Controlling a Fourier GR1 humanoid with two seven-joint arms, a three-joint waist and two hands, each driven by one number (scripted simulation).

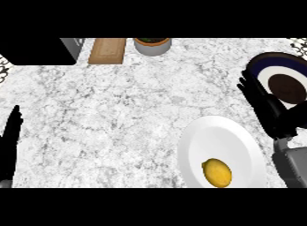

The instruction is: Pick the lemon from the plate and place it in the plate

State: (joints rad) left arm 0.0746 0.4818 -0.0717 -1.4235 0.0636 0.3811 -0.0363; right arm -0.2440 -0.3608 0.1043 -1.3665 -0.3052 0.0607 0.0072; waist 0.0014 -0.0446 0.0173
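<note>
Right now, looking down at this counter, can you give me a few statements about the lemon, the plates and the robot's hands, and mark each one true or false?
1. The lemon lies on the white plate. True.
2. The right hand is curled round the lemon. False: its fingers are straight and it holds nothing, up beside the dark blue plate.
3. The dark blue plate has a lemon on it. False: only its brown centre shows.
4. The left hand rests open at the left edge. True.
5. A potted plant stands at the counter's far edge, beside a wooden board. True.
</note>
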